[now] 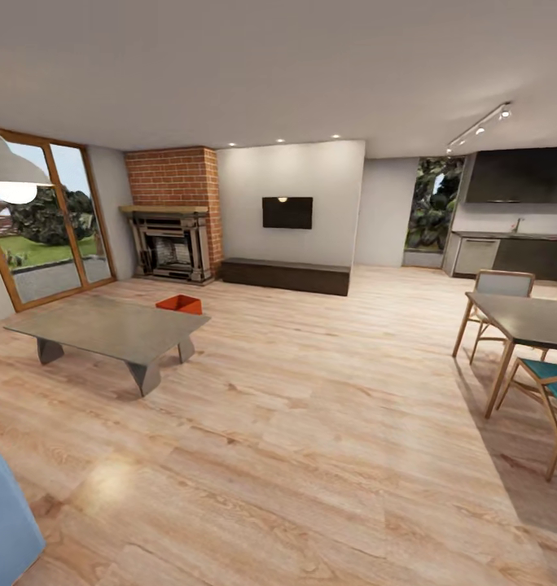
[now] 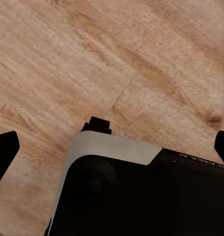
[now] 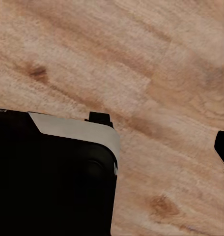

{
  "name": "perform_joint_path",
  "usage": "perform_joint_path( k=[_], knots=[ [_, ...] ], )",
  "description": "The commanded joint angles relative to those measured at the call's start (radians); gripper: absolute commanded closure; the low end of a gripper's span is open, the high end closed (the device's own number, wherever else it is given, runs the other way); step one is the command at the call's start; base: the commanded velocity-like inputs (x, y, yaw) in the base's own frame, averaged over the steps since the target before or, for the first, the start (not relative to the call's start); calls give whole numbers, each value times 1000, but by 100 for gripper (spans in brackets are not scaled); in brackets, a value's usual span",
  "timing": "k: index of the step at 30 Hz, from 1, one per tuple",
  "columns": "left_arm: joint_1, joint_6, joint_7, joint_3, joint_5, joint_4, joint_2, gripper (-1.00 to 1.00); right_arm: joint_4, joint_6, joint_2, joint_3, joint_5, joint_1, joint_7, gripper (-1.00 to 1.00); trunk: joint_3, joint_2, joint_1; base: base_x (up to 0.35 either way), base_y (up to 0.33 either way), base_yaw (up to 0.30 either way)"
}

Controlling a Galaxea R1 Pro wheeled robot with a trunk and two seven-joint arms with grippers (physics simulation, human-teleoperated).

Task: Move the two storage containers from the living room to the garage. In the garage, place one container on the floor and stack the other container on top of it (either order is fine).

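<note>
I am in the living room with its light wood-plank floor (image 1: 311,423). One orange-red storage container (image 1: 179,303) sits on the floor just behind the far corner of the low grey coffee table (image 1: 107,327), partly hidden by the tabletop. My left gripper (image 2: 112,145) hangs open over the planks, with a dark fingertip (image 2: 4,147) at each side of the left wrist view and nothing between them. My right gripper (image 3: 112,147) is also held wide, one fingertip (image 3: 223,146) showing at the edge, the other lost against my black base (image 3: 48,182).
A brick fireplace (image 1: 174,216), a wall TV (image 1: 287,212) and a long dark low cabinet (image 1: 285,275) line the far wall. Glass doors (image 1: 46,220) stand at the left. A dining table (image 1: 527,319) with chairs stands at the right. A blue sofa corner (image 1: 6,521) is close at lower left.
</note>
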Motion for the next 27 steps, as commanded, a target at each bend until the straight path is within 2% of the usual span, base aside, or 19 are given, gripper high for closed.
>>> perform_joint_path(
  k=[1, 27],
  knots=[
    [-1, -2, 2, -9, 8, 0, 0, -100, 3, -5, 1, 8, -7, -1, -3, -100, -1, -1, 1, 325, 0, 0],
    [-1, -3, 3, -9, 9, 0, 1, -100, 3, -5, 1, 7, -7, -1, -3, -100, -1, -1, 1, 325, 0, 0]
  ],
)
